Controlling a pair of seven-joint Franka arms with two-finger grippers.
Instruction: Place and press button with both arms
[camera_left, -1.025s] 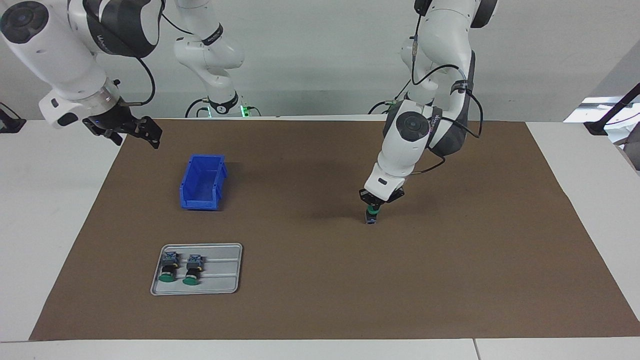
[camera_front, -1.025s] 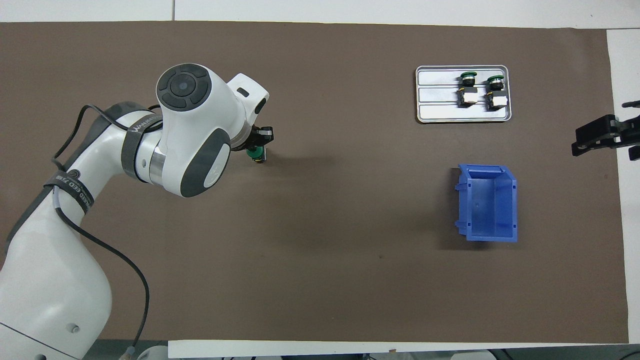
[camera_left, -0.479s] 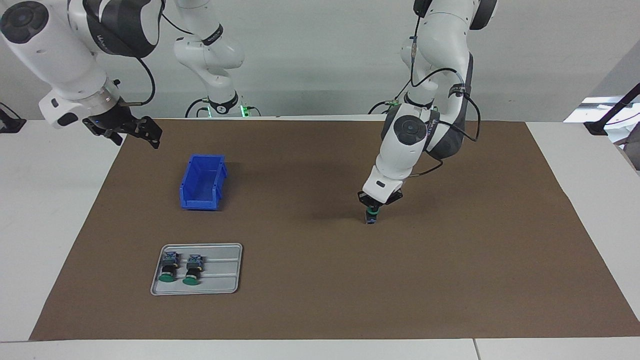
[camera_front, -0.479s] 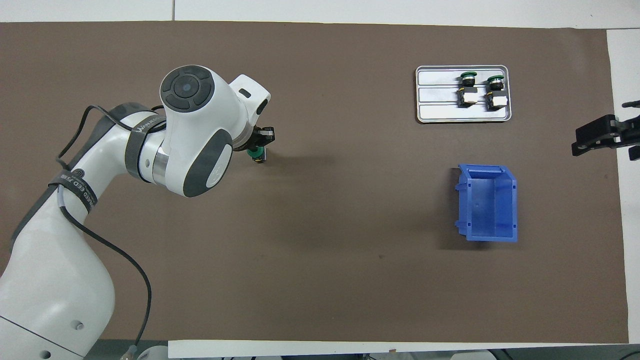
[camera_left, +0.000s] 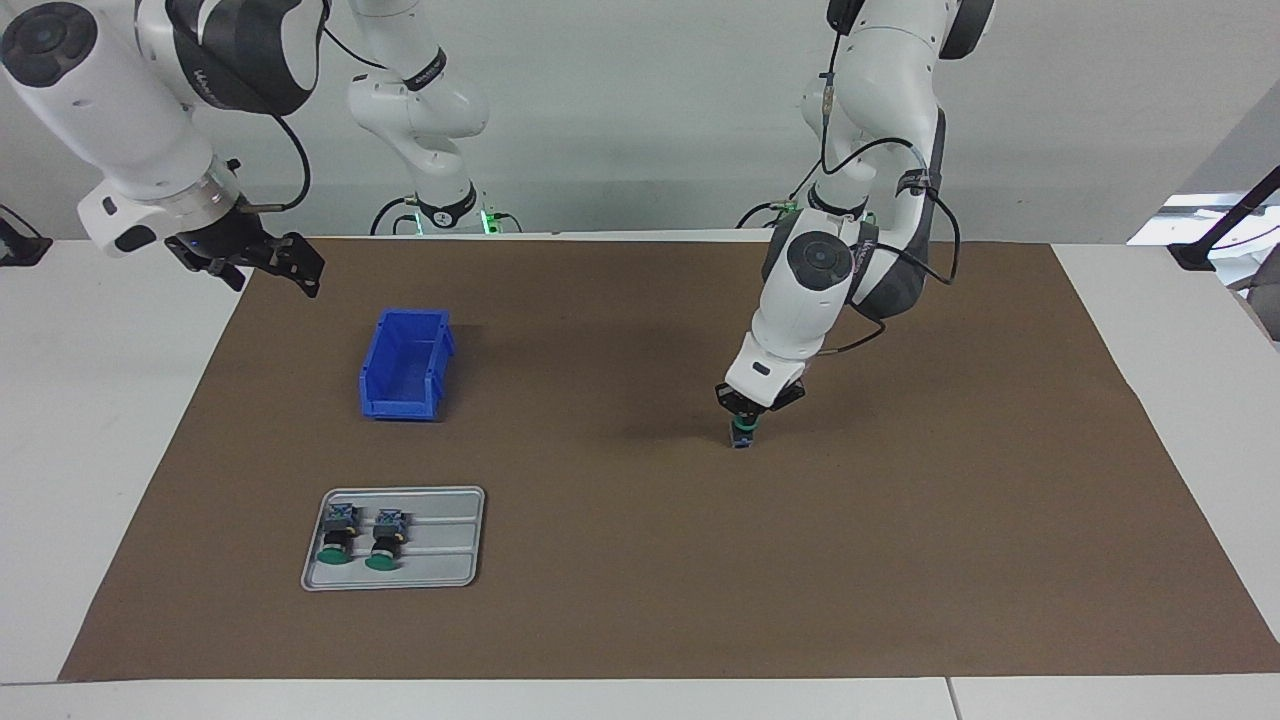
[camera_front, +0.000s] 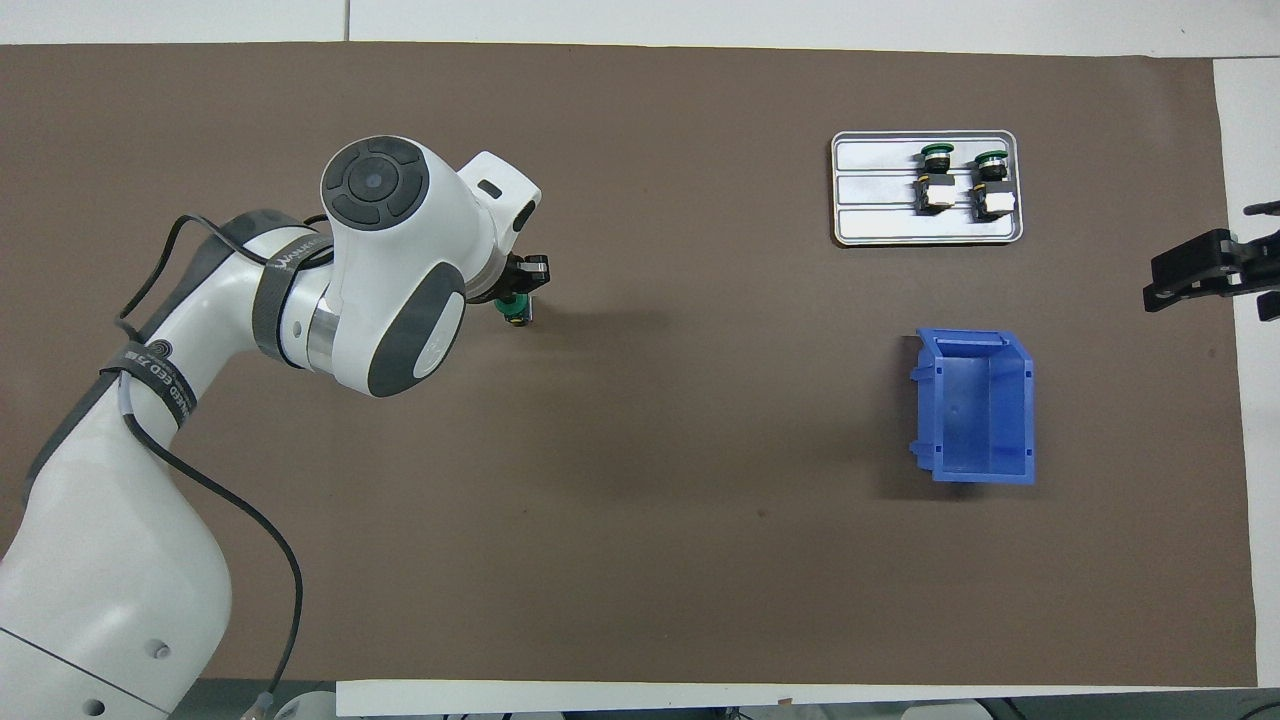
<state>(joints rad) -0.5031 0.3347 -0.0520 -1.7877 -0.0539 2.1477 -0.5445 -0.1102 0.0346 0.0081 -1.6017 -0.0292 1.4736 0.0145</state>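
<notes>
facing view: my left gripper (camera_left: 744, 418) shut, pressing on top of the button (camera_left: 741, 432), upright on the brown mat (camera_left: 900, 520)
step: pressing its cap
next: open, move away from the button
right gripper (camera_left: 290, 262): wide, waiting

White table (camera_left: 70, 420); brown mat (camera_left: 640, 560) on it.

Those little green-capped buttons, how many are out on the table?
3. Two buttons lie side by side in the grey tray. The third button stands on the brown mat under the left gripper, which is shut and pressing on top of it. None shows in the blue bin.
</notes>
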